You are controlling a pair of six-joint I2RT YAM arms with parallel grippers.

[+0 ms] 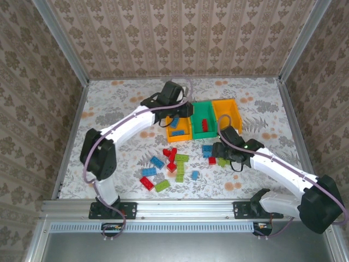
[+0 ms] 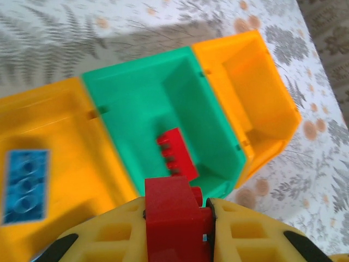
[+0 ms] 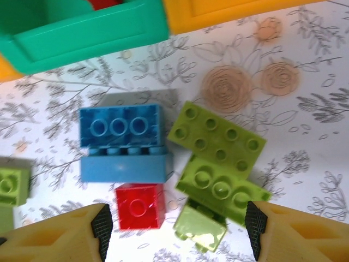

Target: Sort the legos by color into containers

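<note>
Claws differ: the left claw (image 2: 178, 232) is clamped on 1 red lego (image 2: 170, 202), which I see over the near edge of the green container (image 2: 136, 93); a 2nd red lego (image 2: 177, 153) lies inside it. 2 blue legos rest in the left orange container (image 2: 60, 120); the right orange container (image 2: 256, 93) adjoins the green one. The right claw (image 3: 177, 232) stands apart, low over the bench (image 3: 311, 136), with 2 loose blue legos (image 3: 122, 139), a small red lego (image 3: 140, 206) and overlapping light green legos (image 3: 218, 141) beneath it.

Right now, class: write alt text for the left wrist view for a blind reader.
The left pincer grips a red plastic brick close to a green plastic bin, which holds another red brick; two blue bricks lie in the neighbouring orange-yellow bin.
</note>
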